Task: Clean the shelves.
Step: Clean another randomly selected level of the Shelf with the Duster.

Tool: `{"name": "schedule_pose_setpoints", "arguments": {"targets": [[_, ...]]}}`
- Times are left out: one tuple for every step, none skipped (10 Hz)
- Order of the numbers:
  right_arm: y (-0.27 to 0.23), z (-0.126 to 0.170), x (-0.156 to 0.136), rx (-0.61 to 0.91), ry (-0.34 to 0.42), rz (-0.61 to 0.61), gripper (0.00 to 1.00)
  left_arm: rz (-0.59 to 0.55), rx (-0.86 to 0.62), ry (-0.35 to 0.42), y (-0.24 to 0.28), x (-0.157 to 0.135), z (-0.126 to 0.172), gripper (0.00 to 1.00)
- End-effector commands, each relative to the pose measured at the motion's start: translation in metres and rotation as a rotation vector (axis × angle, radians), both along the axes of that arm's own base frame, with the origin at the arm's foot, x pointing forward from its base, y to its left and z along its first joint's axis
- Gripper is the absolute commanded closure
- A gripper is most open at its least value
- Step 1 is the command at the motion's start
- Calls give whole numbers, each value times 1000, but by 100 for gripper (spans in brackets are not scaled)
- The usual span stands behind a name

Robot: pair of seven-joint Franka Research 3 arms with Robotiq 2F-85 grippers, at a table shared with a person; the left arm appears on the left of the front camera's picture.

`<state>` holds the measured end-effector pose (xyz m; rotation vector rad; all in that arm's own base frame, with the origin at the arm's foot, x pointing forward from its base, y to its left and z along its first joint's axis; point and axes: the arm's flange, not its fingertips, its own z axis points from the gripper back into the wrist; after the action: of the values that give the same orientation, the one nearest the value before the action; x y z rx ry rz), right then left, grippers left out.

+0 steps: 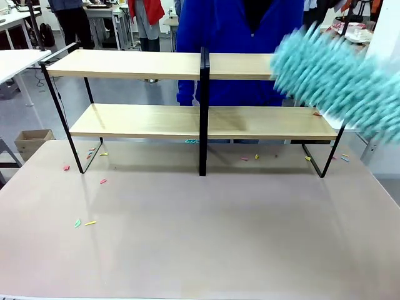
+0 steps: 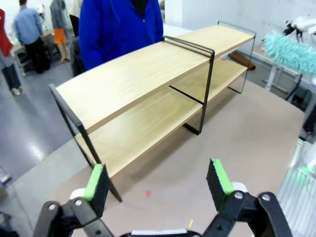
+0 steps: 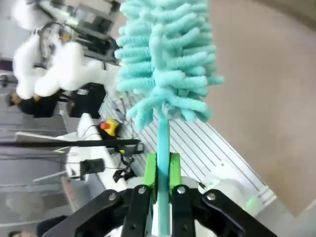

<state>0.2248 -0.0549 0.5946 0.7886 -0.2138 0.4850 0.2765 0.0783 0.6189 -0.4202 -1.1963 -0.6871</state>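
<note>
The shelves (image 1: pixel 187 122) stand across the far half of the surface (image 1: pixel 200 237), two pale boards one above the other in a thin black frame with a black post (image 1: pixel 203 112) at the middle. The upper board looks bare, but small reddish scraps lie at the right end of the lower one.

My right pincer (image 3: pixel 160 170) is clamped on the thin teal handle of a fluffy teal duster (image 3: pixel 165 59), green pads pressed to either side of it. From the front, the duster head (image 1: pixel 334 78) hangs blurred in the air at the right end of the rack, over the end of the upper board and overlapping the lower one; whether it touches the wood I cannot tell.

My left pincer (image 2: pixel 158 182) is spread wide and holds nothing, hovering above the surface near the rack's left end.

Small scraps of coloured paper (image 1: pixel 84 222) lie scattered on the surface in front of the rack and under the lower board, more of them towards the left leg. A person in a blue top (image 1: pixel 240 37) stands just behind the rack. A cardboard box (image 1: pixel 32 141) sits on the floor off the left edge.
</note>
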Motion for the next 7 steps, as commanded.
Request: {"name": "schedule_pose_setpoints", "arguments": {"targets": [[29, -20, 30, -67, 69, -44, 88, -8, -3, -6, 0, 0, 0, 0], [37, -32, 50, -108, 77, -91, 88, -8, -3, -6, 0, 0, 0, 0], [44, -39, 68, -120, 59, -136, 88, -8, -3, -6, 0, 0, 0, 0], [50, -48, 88, -140, 70, -178, 88, -8, -3, -6, 0, 0, 0, 0], [53, -56, 109, -156, 91, -219, 88, -8, -3, -6, 0, 0, 0, 0], [54, -61, 126, -157, 90, -249, 88, -8, -3, -6, 0, 0, 0, 0], [51, -66, 146, -159, 77, -317, 88, -8, -3, -6, 0, 0, 0, 0]]}}
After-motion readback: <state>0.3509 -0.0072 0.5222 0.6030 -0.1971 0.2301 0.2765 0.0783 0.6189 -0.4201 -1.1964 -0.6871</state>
